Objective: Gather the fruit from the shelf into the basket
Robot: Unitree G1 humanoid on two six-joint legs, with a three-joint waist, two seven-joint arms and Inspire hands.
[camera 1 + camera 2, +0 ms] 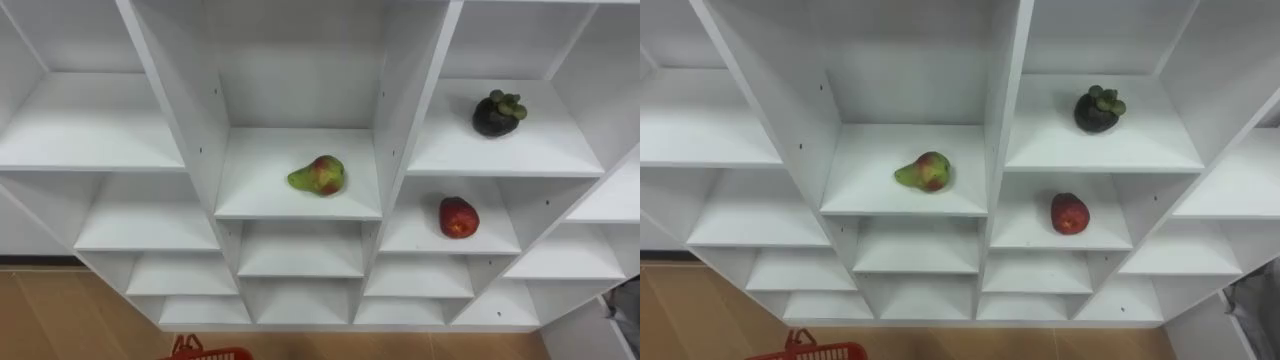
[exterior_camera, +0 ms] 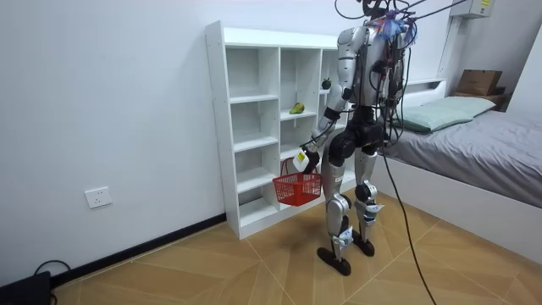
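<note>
White closet [image 1: 400,100] on a wood floor [image 2: 254,263], bed [image 2: 474,144] nearby — pear [image 1: 318,175], mangosteen [image 1: 497,114] and red apple [image 1: 458,217] lie on separate shelves. The left robot hand [image 2: 306,158] is closed round the handle of the red basket [image 2: 297,188] — its rim is cut off in the eye views.

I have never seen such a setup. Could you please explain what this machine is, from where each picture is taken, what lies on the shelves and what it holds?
The machine is a humanoid robot standing before a white shelf unit. The room view is from a camera some way off and shows the whole robot. The two eye views are from a stereo camera on its head, looking down at the shelves; they show nearly the same scene. Three fruits lie there: a green-red pear in the middle column, a dark fruit with a green cap in the column to its right, a red fruit one shelf below that. Its left hand holds a red basket by the handle. The dark shape at the eye views' lower right is probably bedding on the bed.
</note>
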